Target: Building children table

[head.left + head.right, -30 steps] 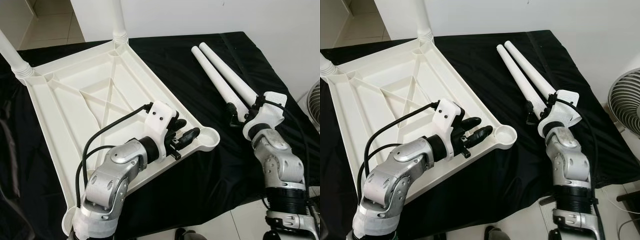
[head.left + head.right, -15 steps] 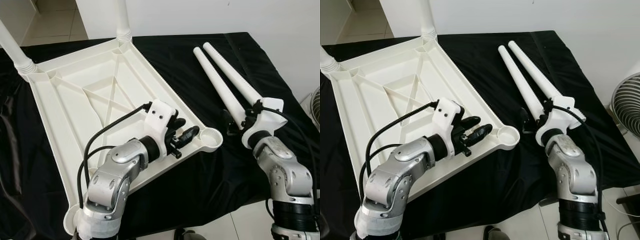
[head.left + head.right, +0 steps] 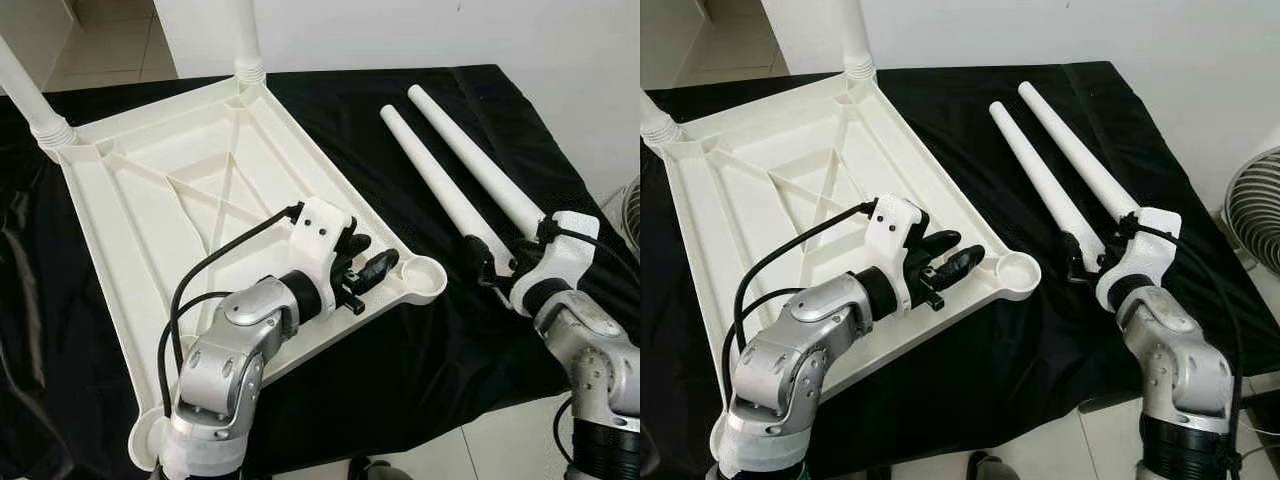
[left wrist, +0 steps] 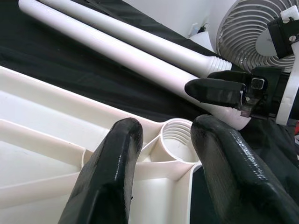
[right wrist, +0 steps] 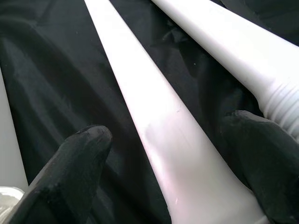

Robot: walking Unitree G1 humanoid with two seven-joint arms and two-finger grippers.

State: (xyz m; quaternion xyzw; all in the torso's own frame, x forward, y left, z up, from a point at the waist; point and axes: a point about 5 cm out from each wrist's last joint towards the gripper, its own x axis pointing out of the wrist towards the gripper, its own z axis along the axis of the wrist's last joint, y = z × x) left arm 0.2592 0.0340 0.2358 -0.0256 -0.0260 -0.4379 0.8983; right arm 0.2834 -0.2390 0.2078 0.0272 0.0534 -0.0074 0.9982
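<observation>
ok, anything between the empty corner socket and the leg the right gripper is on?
Nothing solid: just bare black cloth between the socket and the nearer leg straddled by the open right gripper, seen in both eye views.

Black cloth (image 3: 420, 340) is draped over the whole tabletop, wrinkly, hanging down over the near edge. There's a white fan (image 3: 1252, 205) with a round wire grille standing off to the right on the floor. Plain white wall (image 3: 400, 30) at the far side, pale tiled floor (image 3: 95, 45) far left.
</observation>
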